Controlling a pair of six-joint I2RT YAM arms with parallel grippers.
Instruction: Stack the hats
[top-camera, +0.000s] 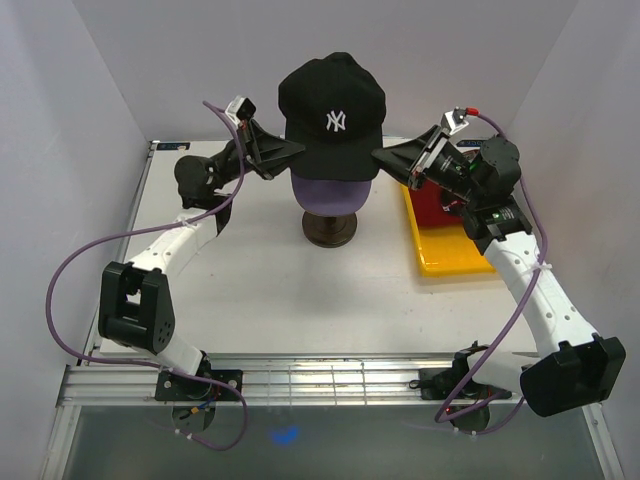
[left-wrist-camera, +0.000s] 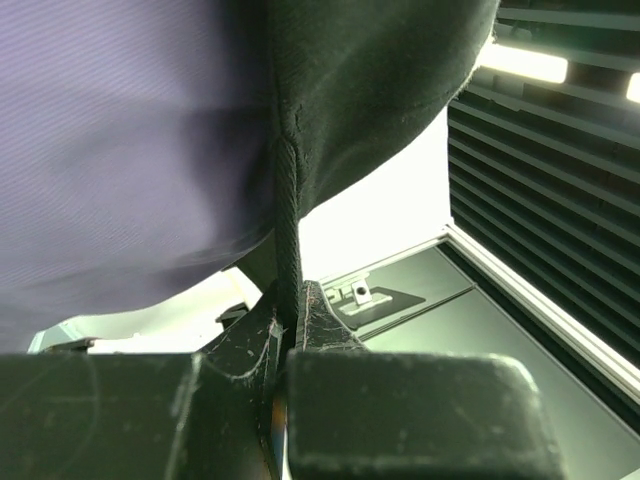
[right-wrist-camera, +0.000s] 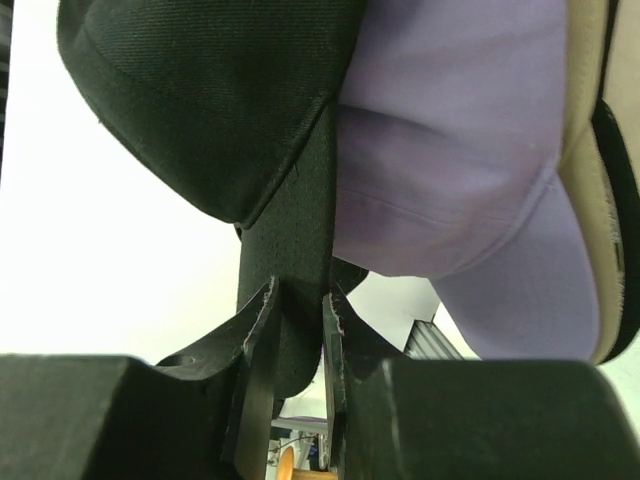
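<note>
The black "NY" hat (top-camera: 331, 112) hangs over the stack, held from both sides. My left gripper (top-camera: 298, 150) is shut on its left rim, and the left wrist view shows the black hat's seam (left-wrist-camera: 287, 220) pinched in my left gripper (left-wrist-camera: 288, 312). My right gripper (top-camera: 380, 156) is shut on the right rim, where the edge of the black hat's brim (right-wrist-camera: 290, 230) sits in my right gripper (right-wrist-camera: 298, 300). Right under the black hat is the lavender hat (top-camera: 330, 192) (left-wrist-camera: 120, 150) (right-wrist-camera: 450, 150). A tan hat's edge (right-wrist-camera: 583, 110) shows beneath the lavender one. A red hat (top-camera: 428, 203) lies in the tray.
The stack stands on a dark round base (top-camera: 330, 230) at the table's middle. A yellow tray (top-camera: 455, 258) lies at the right, under my right arm. White walls close in the back and both sides. Purple cables loop beside both arms.
</note>
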